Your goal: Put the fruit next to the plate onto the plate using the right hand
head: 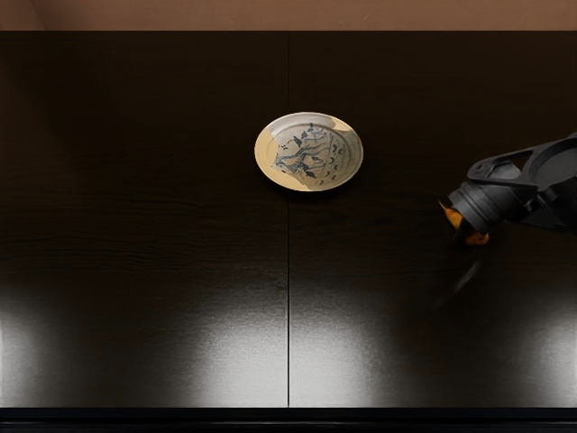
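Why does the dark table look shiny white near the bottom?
In the head view, light glares off the glossy black table in pale patches near its front edge; the round blue-patterned plate looks sharp; the black right hand half hides the orange fruit.

Dim, sharp render; soft glare patches shine on the dark table [135,180] near its front edge

Right arm [541,180]: yours comes in from the picture's right edge, a little above mid-height, and reaches leftward, sloping slightly down toward the hand.
Forearm and wrist: black, flat bracket-like links around a round joint, partly cut off by the edge.
Right hand [471,215]: dark and low, set over the fruit [476,239], whose orange shows at its left and lower edges.
Grasp: you cannot judge it from this view.
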### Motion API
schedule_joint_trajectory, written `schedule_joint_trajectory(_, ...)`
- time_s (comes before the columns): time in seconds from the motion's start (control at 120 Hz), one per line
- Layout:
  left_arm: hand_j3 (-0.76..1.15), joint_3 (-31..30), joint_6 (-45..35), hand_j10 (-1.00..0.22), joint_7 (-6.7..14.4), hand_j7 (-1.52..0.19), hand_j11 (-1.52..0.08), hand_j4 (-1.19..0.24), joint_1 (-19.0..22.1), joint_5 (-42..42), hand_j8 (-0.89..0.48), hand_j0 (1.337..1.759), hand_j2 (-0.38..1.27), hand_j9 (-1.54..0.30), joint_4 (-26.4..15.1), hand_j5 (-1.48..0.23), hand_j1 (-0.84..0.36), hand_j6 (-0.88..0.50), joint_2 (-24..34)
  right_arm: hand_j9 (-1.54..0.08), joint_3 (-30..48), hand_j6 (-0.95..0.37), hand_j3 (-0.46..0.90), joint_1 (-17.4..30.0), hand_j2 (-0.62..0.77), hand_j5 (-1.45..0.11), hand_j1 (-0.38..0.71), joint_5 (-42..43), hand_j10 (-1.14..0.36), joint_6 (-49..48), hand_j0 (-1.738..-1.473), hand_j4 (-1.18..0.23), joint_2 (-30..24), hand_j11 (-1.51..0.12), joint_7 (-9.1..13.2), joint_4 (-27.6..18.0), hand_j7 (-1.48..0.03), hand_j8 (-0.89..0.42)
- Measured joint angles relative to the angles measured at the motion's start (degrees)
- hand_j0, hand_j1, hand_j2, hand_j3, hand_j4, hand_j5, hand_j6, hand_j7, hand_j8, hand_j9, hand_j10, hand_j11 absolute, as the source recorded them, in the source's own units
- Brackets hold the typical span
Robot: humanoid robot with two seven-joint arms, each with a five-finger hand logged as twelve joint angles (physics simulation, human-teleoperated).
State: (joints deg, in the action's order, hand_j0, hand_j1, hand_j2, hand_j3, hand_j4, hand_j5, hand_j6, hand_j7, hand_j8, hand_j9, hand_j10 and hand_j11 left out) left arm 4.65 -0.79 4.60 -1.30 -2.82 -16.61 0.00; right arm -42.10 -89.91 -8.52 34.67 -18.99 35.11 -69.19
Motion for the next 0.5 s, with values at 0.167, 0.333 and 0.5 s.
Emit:
schedule_joint_trajectory(0.167,0.0,0.0,0.0,0.0,0.0,0.0,0.0,0.0,0.0,0.0,0.0,1.658,0.0,0.0,0.0,0.0,0.34,0.0,0.0,-1.28,3.6,-0.61,0.75,4.1,-0.07,-1.04,0.18,3.1,-0.57,0.6,-1.649,-0.95,-0.3,-1.18,0.1,2.6,-1.1,-0.5)
schedule_joint_trajectory(0.333,0.0,0.0,0.0,0.0,0.0,0.0,0.0,0.0,0.0,0.0,0.0,1.658,0.0,0.0,0.0,0.0,0.34,0.0,0.0,-1.19,6.1,-0.64,0.0,4.7,0.27,-1.09,0.24,3.3,-0.57,0.4,-1.657,-0.92,-2.9,-1.19,0.0,3.0,-1.12,-0.57)
schedule_joint_trajectory(0.5,0.0,0.0,0.0,0.0,0.0,0.0,0.0,0.0,0.0,0.0,0.0,1.658,0.0,0.0,0.0,0.0,0.34,0.0,0.0,-1.16,13.1,-0.62,0.0,4.8,0.14,-1.11,0.31,4.4,-0.49,0.5,-1.648,-0.91,-10.6,-1.18,0.1,3.2,-1.13,-0.53)
